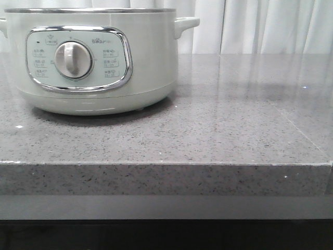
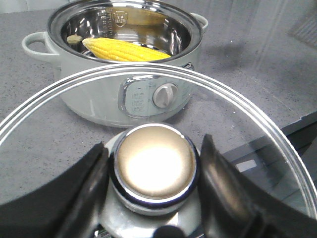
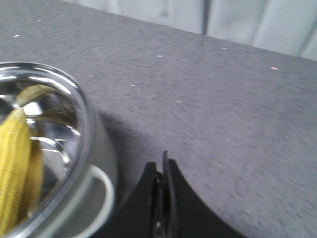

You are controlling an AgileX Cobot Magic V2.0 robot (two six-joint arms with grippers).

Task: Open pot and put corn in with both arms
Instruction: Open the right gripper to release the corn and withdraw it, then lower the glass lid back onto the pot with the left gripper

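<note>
**A:** Start with the front view. What stands on the table?

**B:** A large round pale green-white electric pot sits on the left part of a grey speckled stone table. Its chrome-framed control panel faces the camera, with a round silver dial in the middle. One small side handle juts out on the right. Pale curtains hang behind. Neither arm shows here, and the inside of the pot is hidden from this low angle.

**A:** And the left wrist view?

**B:** The left gripper has its two black fingers pinching the round polished metal knob of a clear glass lid, one finger on each side of the knob. The lid is held off the pot, well in front of it. Through and above the glass the pot stands open, its metal-rimmed top uncovered, and the bright yellow cob of corn lies inside against the shiny steel bowl.

**A:** The right wrist view?

**B:** The right gripper shows its black fingers pressed together, holding nothing. It hangs just beside the pot, near one pale side handle, over bare grey table. At the edge of this view the corn is seen again, lying inside the pot's steel bowl below the rim. The curtains show along the far edge of the table.
</note>
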